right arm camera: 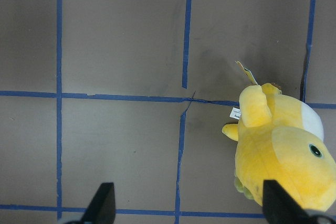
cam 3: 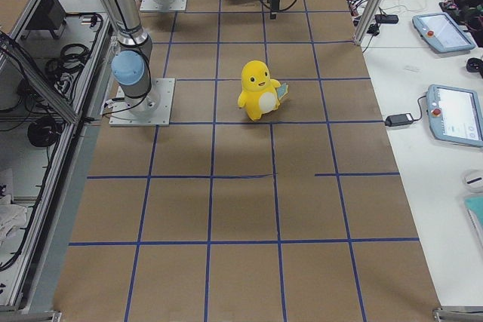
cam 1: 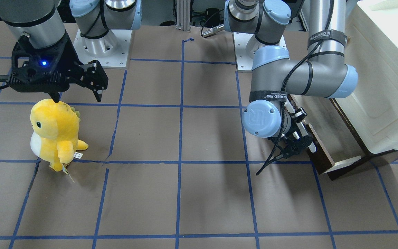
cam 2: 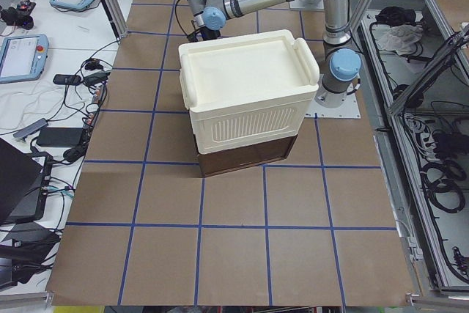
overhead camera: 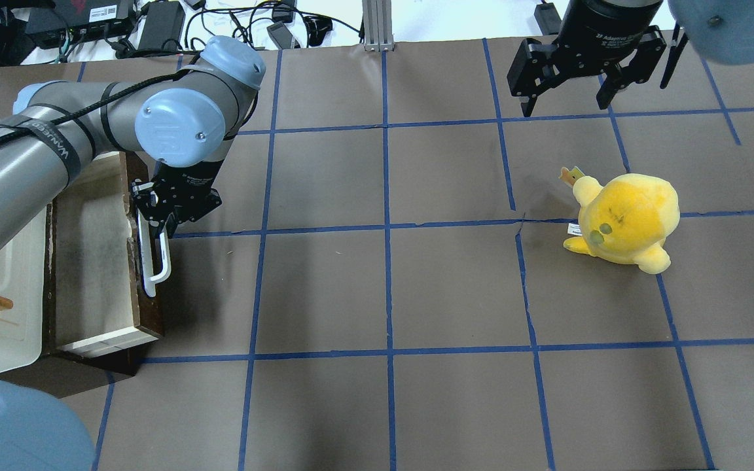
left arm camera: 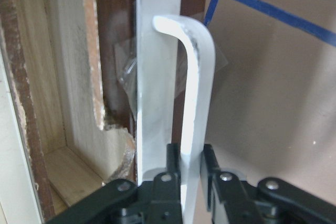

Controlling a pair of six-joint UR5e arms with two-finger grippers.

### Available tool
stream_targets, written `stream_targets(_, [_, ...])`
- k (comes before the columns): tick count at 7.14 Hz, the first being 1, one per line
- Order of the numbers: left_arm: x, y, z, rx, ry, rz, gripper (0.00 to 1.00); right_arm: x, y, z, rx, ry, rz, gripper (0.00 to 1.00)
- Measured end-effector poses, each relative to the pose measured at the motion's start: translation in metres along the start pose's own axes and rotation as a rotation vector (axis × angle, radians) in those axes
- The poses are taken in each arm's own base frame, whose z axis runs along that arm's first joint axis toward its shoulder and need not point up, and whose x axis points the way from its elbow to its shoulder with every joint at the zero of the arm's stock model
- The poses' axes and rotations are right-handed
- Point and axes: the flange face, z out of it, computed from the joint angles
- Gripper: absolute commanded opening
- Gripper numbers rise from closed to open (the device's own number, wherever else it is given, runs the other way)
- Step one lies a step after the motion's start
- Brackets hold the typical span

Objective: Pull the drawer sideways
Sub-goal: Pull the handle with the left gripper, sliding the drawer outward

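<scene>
1. Left arm. The left tool [left arm camera: 191,174] is clamping the white bar handle [left arm camera: 197,77] of the drawer [overhead camera: 92,261]. The two fingers [left arm camera: 172,165] are pressing on either side of the bar, with almost no gap left between them and nothing else in their hold. In the wrist view the bar is running away from the fingers and curving back into its flat white mounting plate [left arm camera: 152,51]. The forearm is reaching out over the cabinet [cam 2: 245,100] and the drawer. The elbow is bending above the drawer, and the wrist is pointing the tool down and in toward the drawer front.

2. Drawer. The drawer is sitting at the table's [overhead camera: 390,288] end on the robot's left, at the bottom of the cream-white cabinet. It is standing partly out of the cabinet, so its pale wood inside is showing from above. Its dark brown front is facing the middle of the table, and the tool is meeting that front from the table side, toward the handle end farther from the robot's base.

3. Right arm. The right tool [overhead camera: 565,108] is hanging above the table on the robot's right, fingers pointing down and spread wide, holding nothing.

4. Other item. A yellow plush toy [overhead camera: 626,219] is standing upright on the table near the right tool, not touching it, and well apart from the drawer.
</scene>
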Motion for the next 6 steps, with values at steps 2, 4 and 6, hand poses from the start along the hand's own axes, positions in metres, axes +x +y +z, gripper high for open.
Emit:
stream_targets(2, [0.006,0.002,-0.004,0.002,0.008,-0.007,0.0,0.0,0.0,0.0,0.0,0.0,0.0,1.0])
stream_targets(4, [0.011,0.003,-0.009,-0.002,0.027,-0.015,0.0,0.0,0.0,0.0,0.0,0.0,0.0,1.0])
stream_targets(6, [0.019,0.006,-0.013,-0.006,0.038,-0.022,0.05,0.0,0.0,0.0,0.0,0.0,0.0,1.0])
